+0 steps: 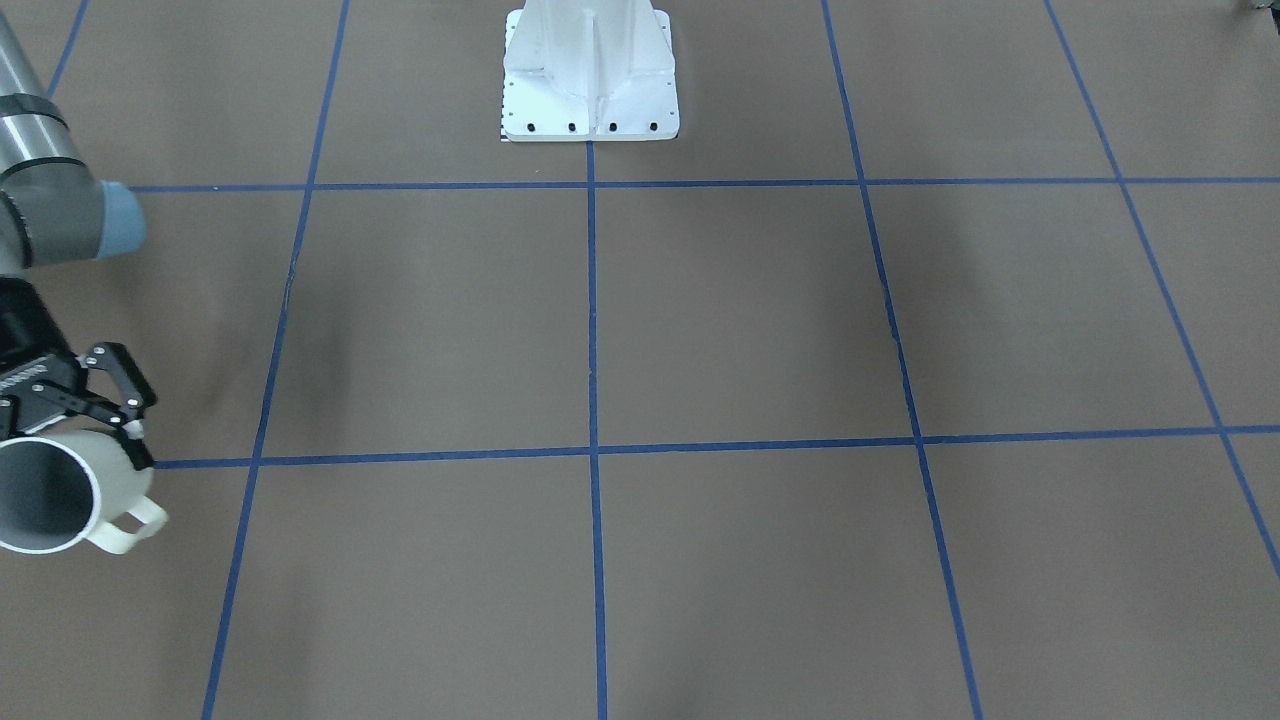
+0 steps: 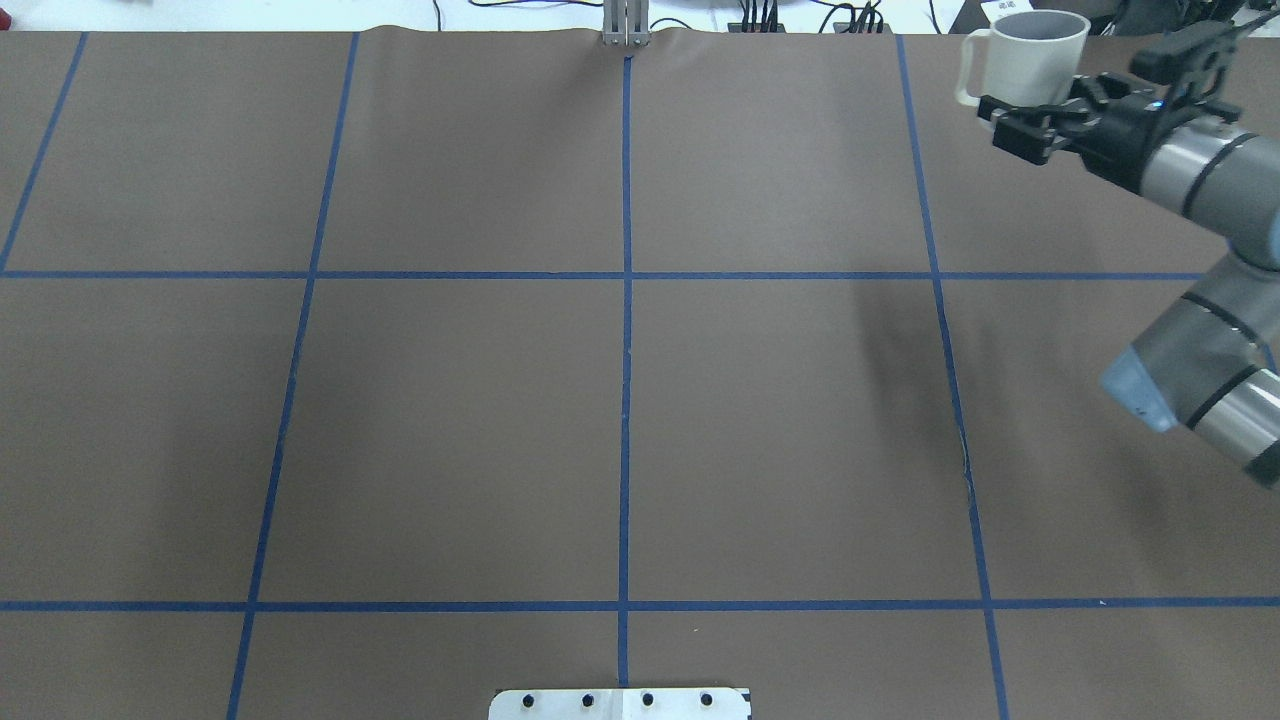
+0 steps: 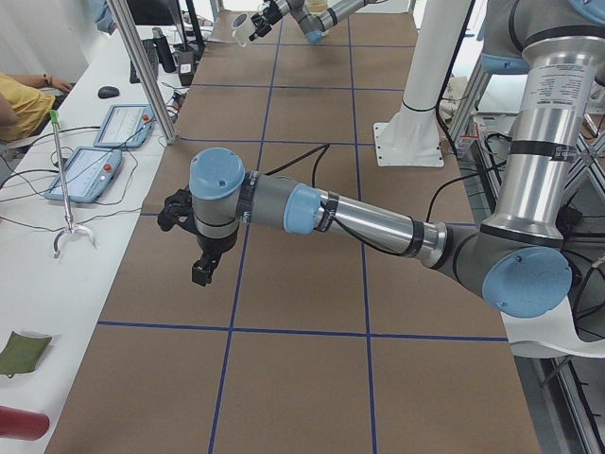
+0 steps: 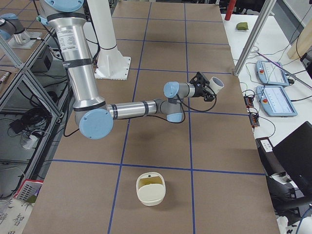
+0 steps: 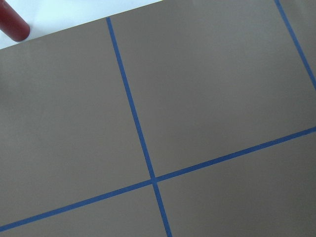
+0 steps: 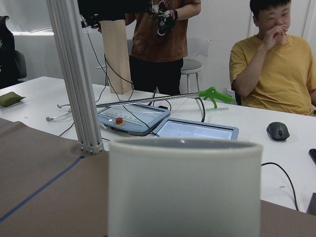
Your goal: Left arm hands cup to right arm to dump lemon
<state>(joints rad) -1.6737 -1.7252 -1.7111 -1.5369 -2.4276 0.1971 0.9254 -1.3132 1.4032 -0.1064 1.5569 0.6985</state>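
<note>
My right gripper (image 2: 1035,108) is shut on the off-white cup (image 2: 1030,55) and holds it steeply tipped above the table's far right corner. In the front view the cup (image 1: 50,490) shows a grey inside with no lemon visible, and its handle points toward the table's middle. The cup's wall (image 6: 183,190) fills the lower middle of the right wrist view. What looks like the lemon (image 4: 150,183) is a yellow-green patch inside a cream round bowl (image 4: 150,195) at the table's right end. The left gripper (image 3: 201,272) hangs over the table's left part; it is open.
The white robot pedestal (image 1: 590,75) stands at mid-table. An aluminium post (image 6: 74,74) rises at the table edge beyond the cup. Past it is a white bench with control tablets (image 6: 197,129), a seated person (image 6: 276,74) and a standing person. A red cylinder (image 5: 12,23) lies off the left end.
</note>
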